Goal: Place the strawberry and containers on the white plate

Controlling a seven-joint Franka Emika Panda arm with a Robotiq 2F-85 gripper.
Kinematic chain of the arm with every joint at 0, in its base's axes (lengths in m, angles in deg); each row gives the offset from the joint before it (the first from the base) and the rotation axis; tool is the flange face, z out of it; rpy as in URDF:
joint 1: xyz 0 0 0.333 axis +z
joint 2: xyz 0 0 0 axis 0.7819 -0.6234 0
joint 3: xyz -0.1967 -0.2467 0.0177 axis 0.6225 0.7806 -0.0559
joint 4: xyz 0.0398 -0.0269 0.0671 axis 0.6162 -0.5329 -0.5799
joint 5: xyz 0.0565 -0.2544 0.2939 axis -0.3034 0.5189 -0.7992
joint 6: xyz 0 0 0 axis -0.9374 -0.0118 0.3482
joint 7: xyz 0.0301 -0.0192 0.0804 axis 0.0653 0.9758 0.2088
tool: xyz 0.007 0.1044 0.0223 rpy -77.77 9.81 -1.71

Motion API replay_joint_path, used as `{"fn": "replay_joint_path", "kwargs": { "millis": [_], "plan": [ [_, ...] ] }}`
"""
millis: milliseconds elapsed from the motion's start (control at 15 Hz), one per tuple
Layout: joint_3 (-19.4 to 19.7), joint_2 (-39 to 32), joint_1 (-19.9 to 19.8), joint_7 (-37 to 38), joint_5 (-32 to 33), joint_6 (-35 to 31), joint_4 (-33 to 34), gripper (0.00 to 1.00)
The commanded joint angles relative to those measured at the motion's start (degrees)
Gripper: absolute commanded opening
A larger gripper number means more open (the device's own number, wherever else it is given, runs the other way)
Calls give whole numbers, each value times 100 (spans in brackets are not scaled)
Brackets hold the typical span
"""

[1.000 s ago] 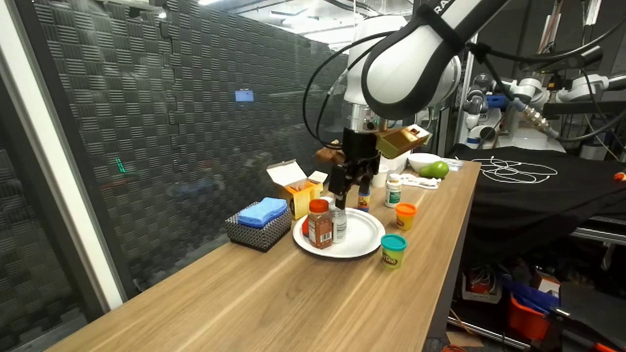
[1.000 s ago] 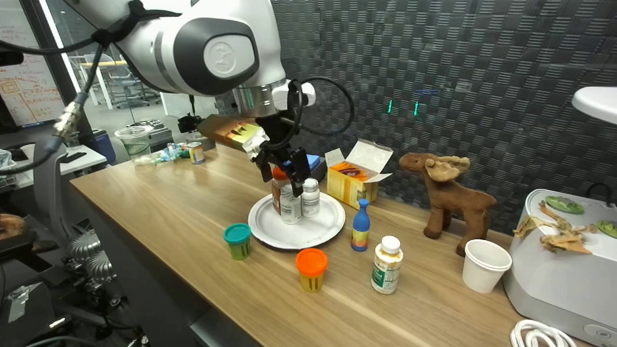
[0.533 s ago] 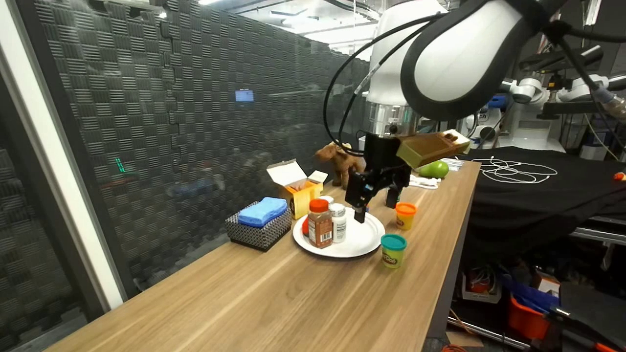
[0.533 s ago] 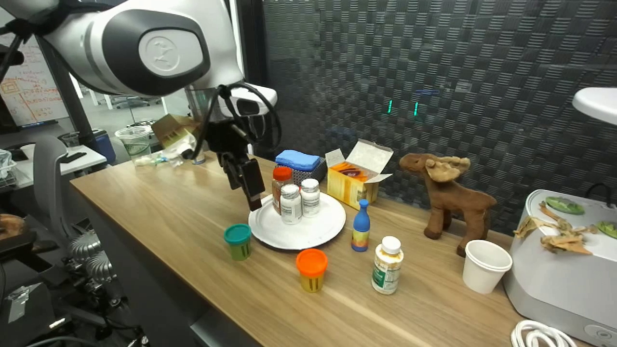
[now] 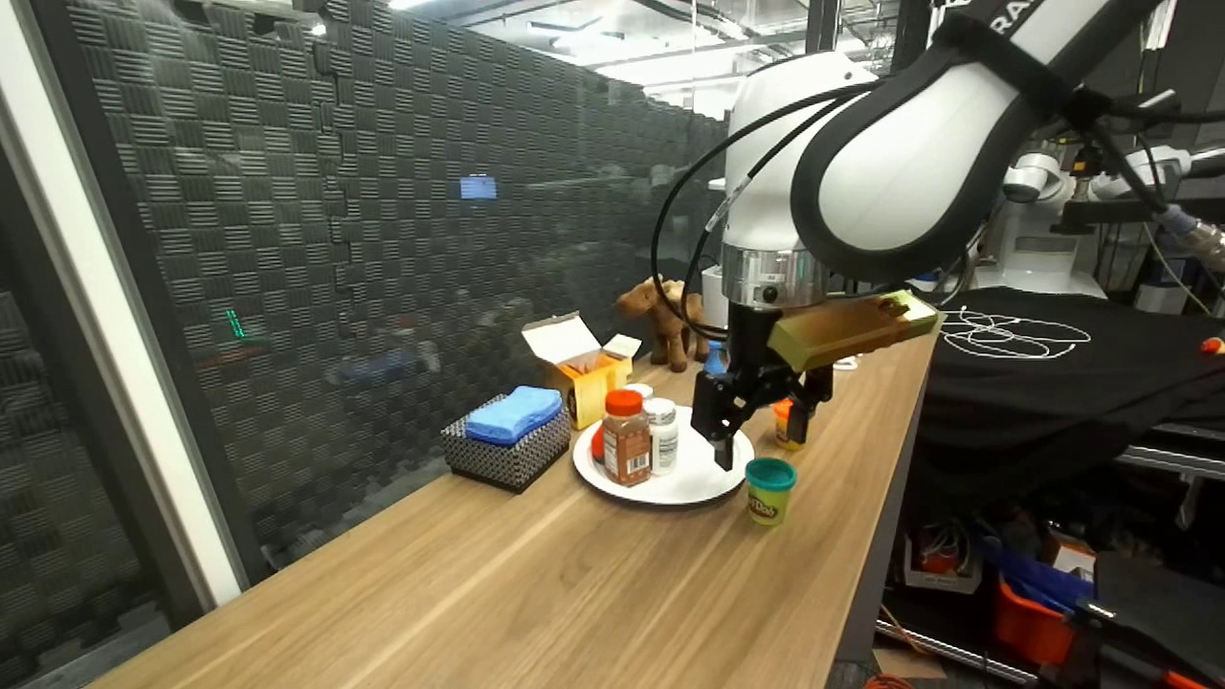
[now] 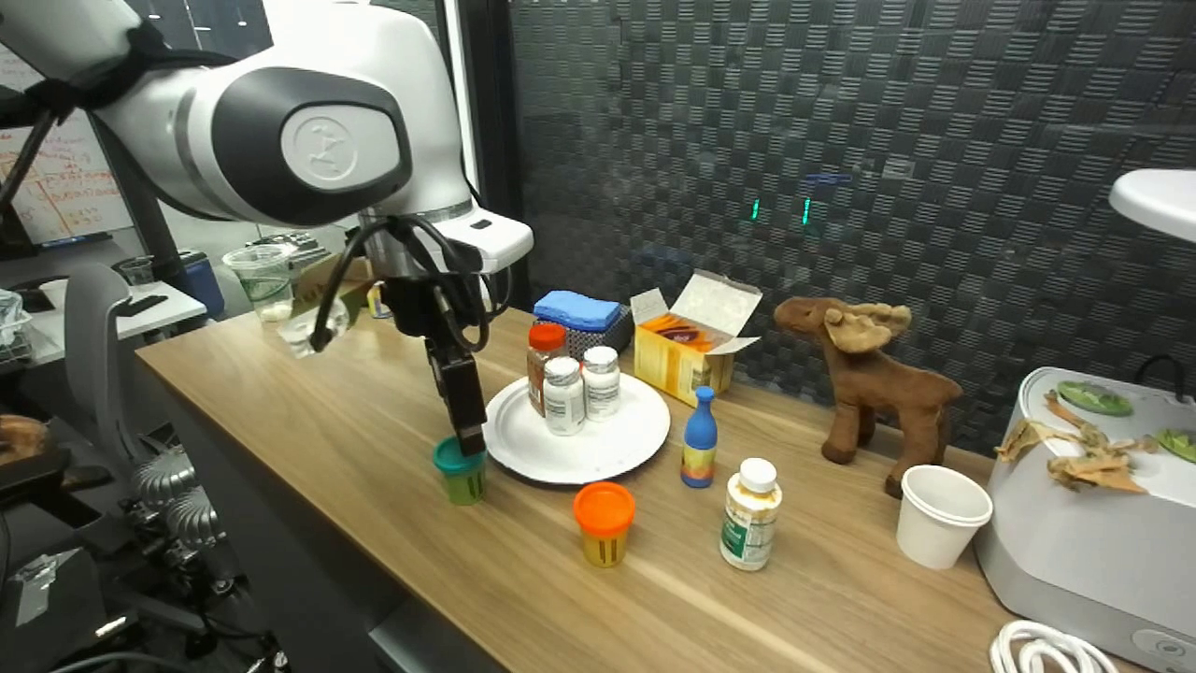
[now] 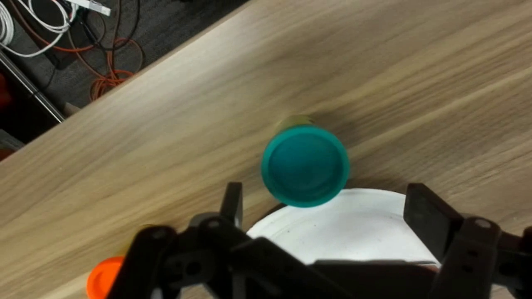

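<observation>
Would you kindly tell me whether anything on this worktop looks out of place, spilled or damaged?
One thing looks odd: in an exterior view, crumpled brown scraps lie on top of the grey unit, resembling stray leaves or paper. I see no spill, and the red-capped jar on the white plate stands upright.

In an exterior view, we see three bottles [image 6: 564,408] on the plate [image 6: 576,460]. On the worktop [image 6: 374,425], the near tub [image 6: 605,528] stands before it, the left tub [image 6: 463,485] at its front left. Behind the plate we find a box [image 6: 675,365]; right of that, a toy moose [image 6: 883,393].
</observation>
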Motion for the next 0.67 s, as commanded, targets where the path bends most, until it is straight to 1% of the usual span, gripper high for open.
{"fn": "replay_joint_path", "kwargs": {
  "millis": [0,200,600],
  "plan": [
    [31,-19,3,153,-31,242,68,100],
    [41,-43,-13,150,-97,380,56,100],
    [32,-299,-43,-93,-346,395,253,100]
  ]
}}
